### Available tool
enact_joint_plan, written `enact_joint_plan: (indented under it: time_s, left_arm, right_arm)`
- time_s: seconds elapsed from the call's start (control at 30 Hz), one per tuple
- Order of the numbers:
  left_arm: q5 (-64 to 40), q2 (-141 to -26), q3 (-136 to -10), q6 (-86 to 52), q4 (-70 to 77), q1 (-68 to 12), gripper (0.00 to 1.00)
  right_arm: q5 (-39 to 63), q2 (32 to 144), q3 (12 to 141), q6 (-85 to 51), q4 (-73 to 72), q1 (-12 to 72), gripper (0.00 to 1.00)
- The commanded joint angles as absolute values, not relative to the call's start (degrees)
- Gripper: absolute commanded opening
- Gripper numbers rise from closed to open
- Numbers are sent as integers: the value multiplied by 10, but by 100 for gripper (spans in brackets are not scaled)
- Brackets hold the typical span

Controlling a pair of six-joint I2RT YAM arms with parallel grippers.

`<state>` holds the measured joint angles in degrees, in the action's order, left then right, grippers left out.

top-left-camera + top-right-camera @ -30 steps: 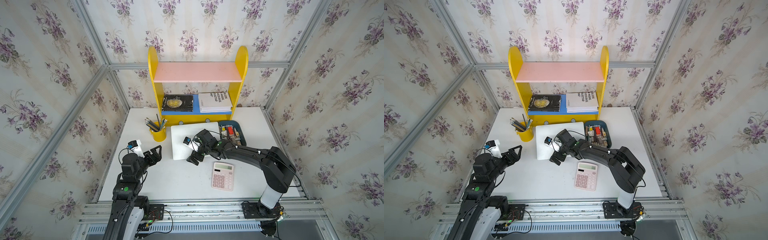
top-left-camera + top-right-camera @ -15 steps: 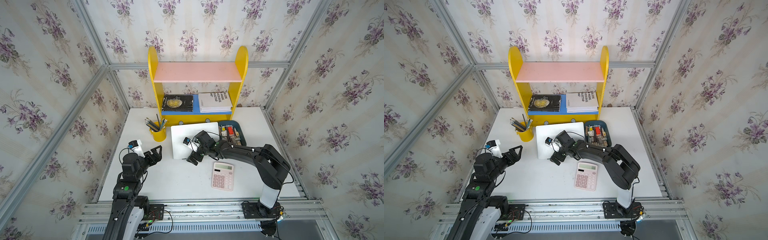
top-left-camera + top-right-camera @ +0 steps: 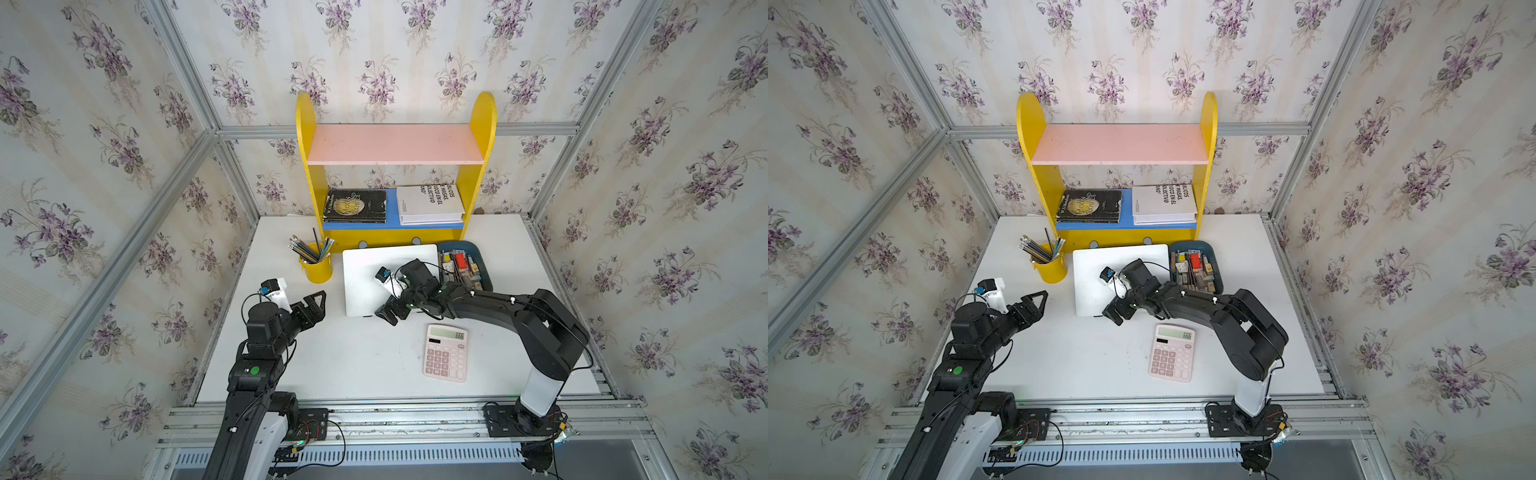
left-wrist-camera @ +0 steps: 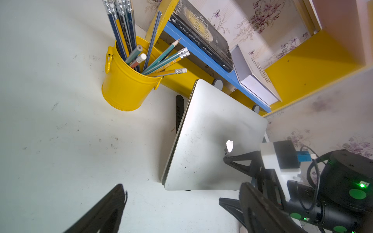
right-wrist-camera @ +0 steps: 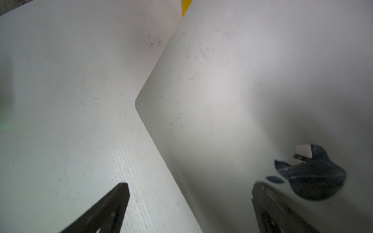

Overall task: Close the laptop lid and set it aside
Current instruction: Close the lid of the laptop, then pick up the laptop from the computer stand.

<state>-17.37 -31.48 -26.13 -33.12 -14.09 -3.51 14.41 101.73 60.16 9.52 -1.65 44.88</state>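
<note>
- Evidently the laptop [image 3: 370, 278] lies just in front of the yellow shelf [image 3: 309, 174]. The laptop lid [image 4: 201, 141] is down, silver back upward, and the shelf-side edge is raised. I judge the closing done and the setting aside outstanding.
- The right gripper [image 3: 390, 309] is at the laptop edge farthest from the shelf, jaws spread wide and holding nothing. The left wrist view shows one finger above the lid and the other low, off that edge.
- Recommended: run the low finger beneath the base and clamp both halves together, so the lid cannot swing up. Lift clear of the support before travelling.
- The left gripper [image 3: 318, 305] is also wide and empty. It is farther from the shelf than the laptop and apart from it, on the pencil-bucket side. It could steady that side edge.
- The pencil bucket [image 3: 318, 270] and the blue tray [image 3: 478, 249] flank the laptop in front of the shelf. The pink calculator [image 3: 445, 353] lies farther from the shelf. Bare table [image 3: 353, 365] away from the shelf looks the safest destination.
- The black stand [image 4: 179, 109] shows only as a strip. How it cradles the laptop is hidden.
- The seam reads shut along one side. At the gripped edge I cannot tell.
- The apple logo [image 4: 229, 145] is just beside a right finger. Contact with the lid cannot be confirmed.
</note>
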Motion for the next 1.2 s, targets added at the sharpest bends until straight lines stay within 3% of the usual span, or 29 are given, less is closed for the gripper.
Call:
enact_joint_plan:
  time_s: [0.0,0.47,0.83,1.17]
  left_arm:
    - [-184,-327,-264,-335,-122,-35,91]
    - [-226,-416,-249,-355,-65,-47,89]
    - [-200,-498,-231,-360,5,-96,89]
    - [-188,-587,-227,-359,68,-118,89]
  right_arm:
    - [111,997,568,41,-57,439,100]
    - [13,879,417,-132,-180,418,100]
    - [-28,811,322,-217,-235,368,100]
    - [-8,799,289,-245,-256,317,100]
